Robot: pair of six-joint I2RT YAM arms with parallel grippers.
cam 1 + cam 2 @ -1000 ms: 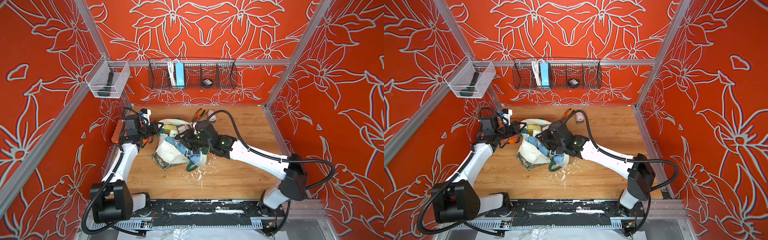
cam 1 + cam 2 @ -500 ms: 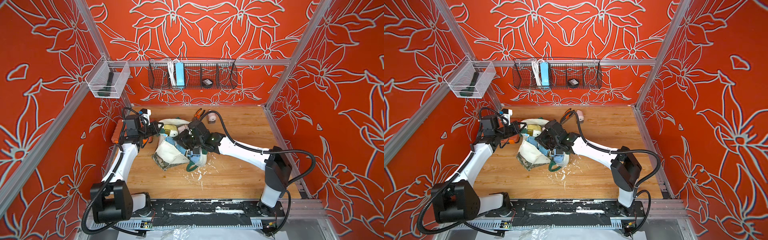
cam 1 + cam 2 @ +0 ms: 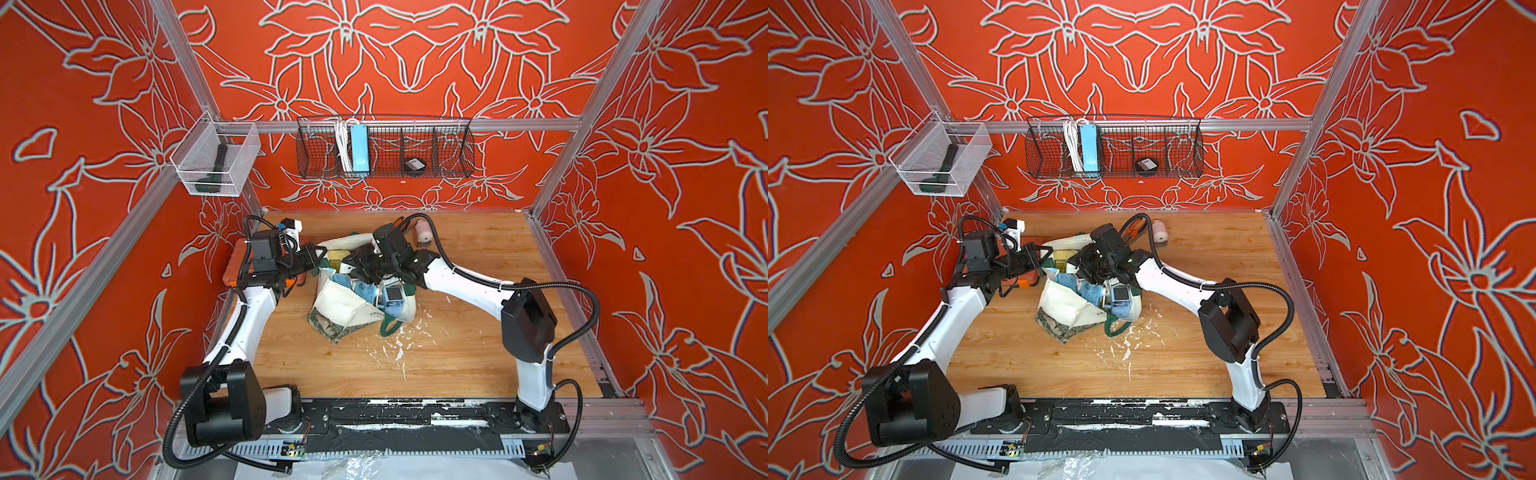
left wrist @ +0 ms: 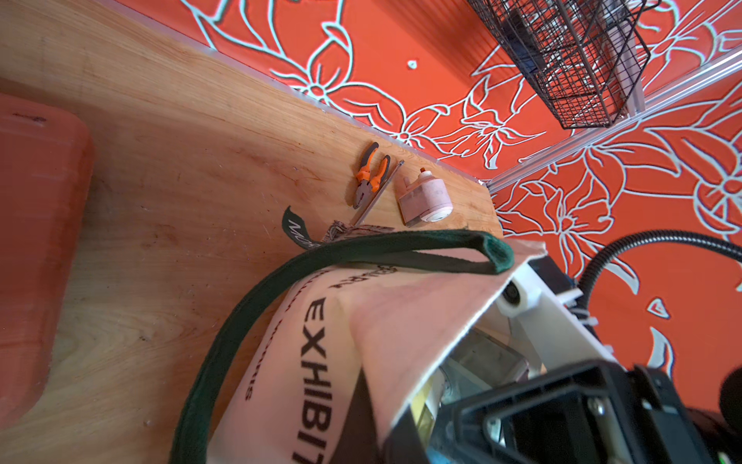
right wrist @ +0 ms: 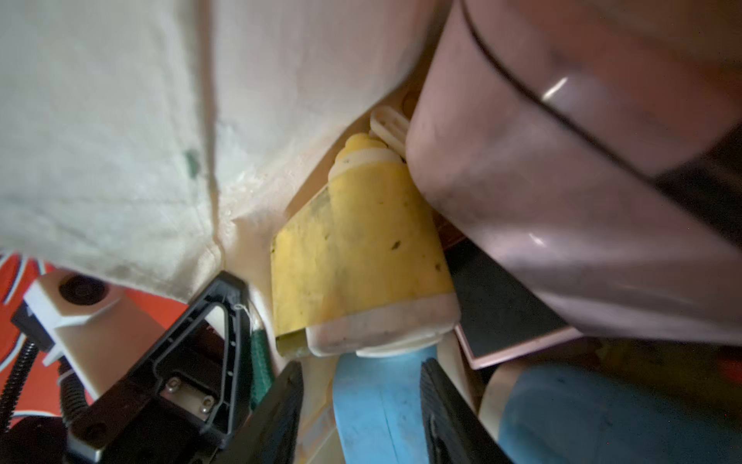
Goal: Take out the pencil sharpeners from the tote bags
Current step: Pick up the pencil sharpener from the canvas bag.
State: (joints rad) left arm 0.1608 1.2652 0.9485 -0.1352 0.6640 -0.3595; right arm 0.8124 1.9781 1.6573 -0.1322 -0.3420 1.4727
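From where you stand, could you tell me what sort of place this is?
Probably a robot test cell: aluminium framing around orange floral walls, two arms on a base rail, and a tote bag on the wood-look table.

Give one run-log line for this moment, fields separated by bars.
left gripper: shut on tote bag | right gripper: open, inside bag, jaws astride blue pencil sharpener | yellow pencil sharpener: next to it

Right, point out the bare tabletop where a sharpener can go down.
Widest bare table: back right, between the right arm and the right wall. Also the front strip between the tote bag and base rail. Crowded: back left, around bag, orange case, left claw, right claw.
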